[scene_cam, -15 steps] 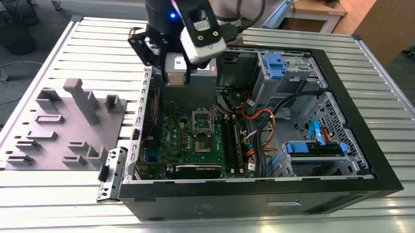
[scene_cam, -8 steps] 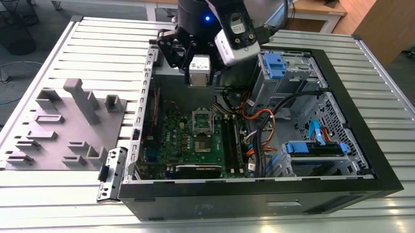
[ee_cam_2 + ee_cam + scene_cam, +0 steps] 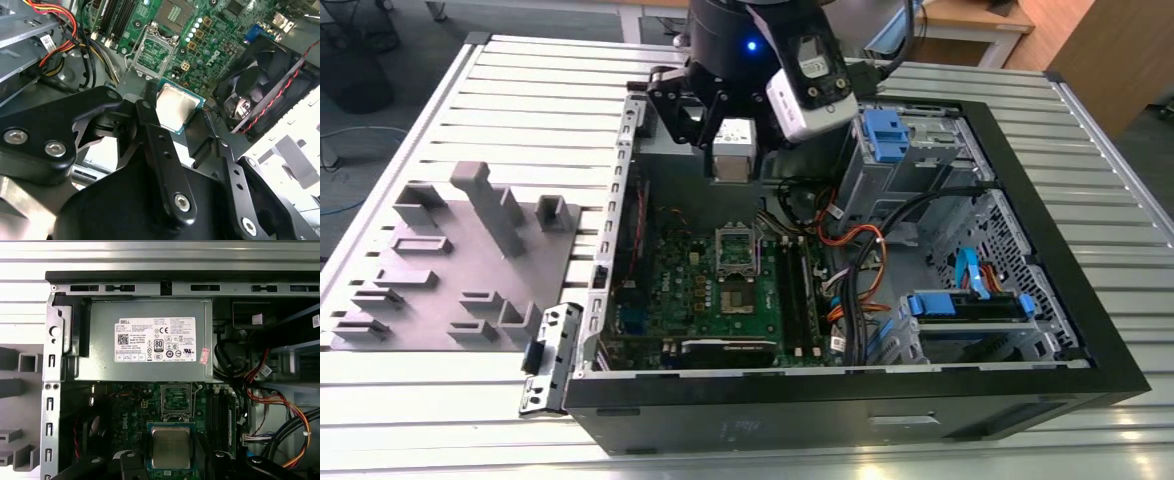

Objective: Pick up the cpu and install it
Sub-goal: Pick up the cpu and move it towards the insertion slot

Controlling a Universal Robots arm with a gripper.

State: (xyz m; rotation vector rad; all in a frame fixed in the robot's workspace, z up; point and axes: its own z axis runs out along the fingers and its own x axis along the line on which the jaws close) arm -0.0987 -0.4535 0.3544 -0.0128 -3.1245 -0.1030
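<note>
Ribbed metal table bears an open computer case; grey block fixture at its 9 o'clock in the exterior view; wooden desk behind; gripper fingers pinch the cpu, a silvery thin-rimmed square, held off the board at 12 o'clock from the socket

Big white printed label sits on the grey power supply, small pinkish sticker at its corner. White lettering on the green motherboard too, and a white tag on the cables.
</note>
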